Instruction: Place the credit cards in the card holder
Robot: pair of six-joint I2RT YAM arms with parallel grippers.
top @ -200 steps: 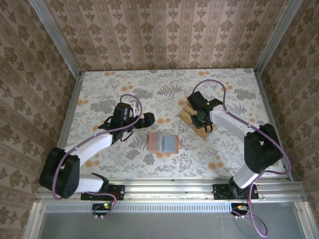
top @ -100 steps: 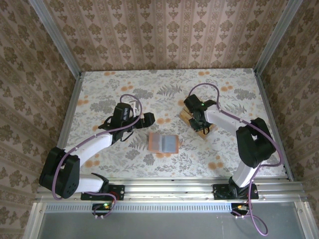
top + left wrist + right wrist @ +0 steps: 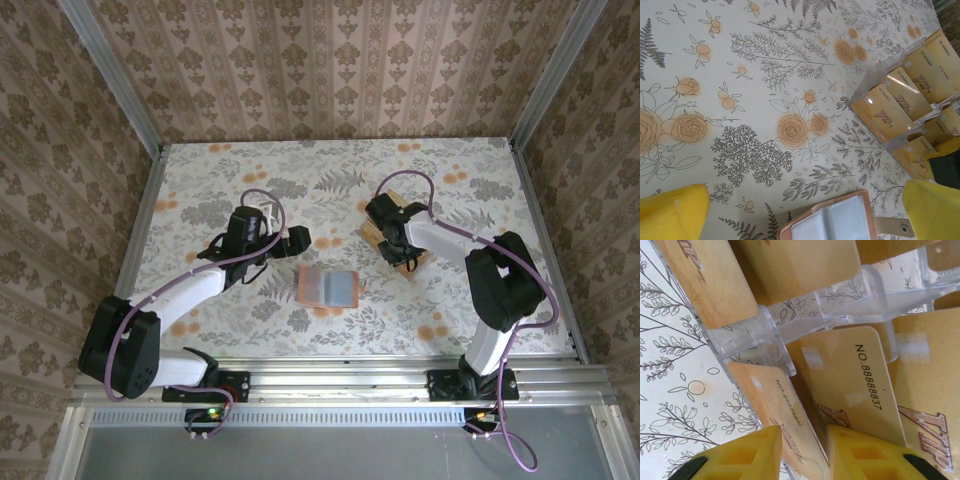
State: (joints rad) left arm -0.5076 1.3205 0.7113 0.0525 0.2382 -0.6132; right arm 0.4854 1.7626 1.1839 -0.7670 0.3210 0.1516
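The credit cards (image 3: pixel 373 232) are tan and stand in a clear slotted rack (image 3: pixel 410 262) right of centre; they also show at the right in the left wrist view (image 3: pixel 900 100). The card holder (image 3: pixel 328 287) lies open on the table, reddish-brown with a greyish inside, and its top edge shows in the left wrist view (image 3: pixel 832 222). My right gripper (image 3: pixel 397 245) is down in the rack. Its yellow fingers (image 3: pixel 747 455) straddle one tilted card (image 3: pixel 785 410) with a narrow gap (image 3: pixel 805 450). My left gripper (image 3: pixel 300 238) hangs wide open (image 3: pixel 802 200) just above and left of the card holder, holding nothing.
The clear rack's walls (image 3: pixel 790 325) crowd close around my right fingers. Metal rails (image 3: pixel 140 230) edge the floral table on both sides, and a metal frame (image 3: pixel 340 375) runs along the near edge. Bare tabletop (image 3: pixel 250 180) lies behind my left arm.
My right arm's elbow has swung left and its wrist has shifted slightly left over the rack. The left arm and the card holder have not moved.
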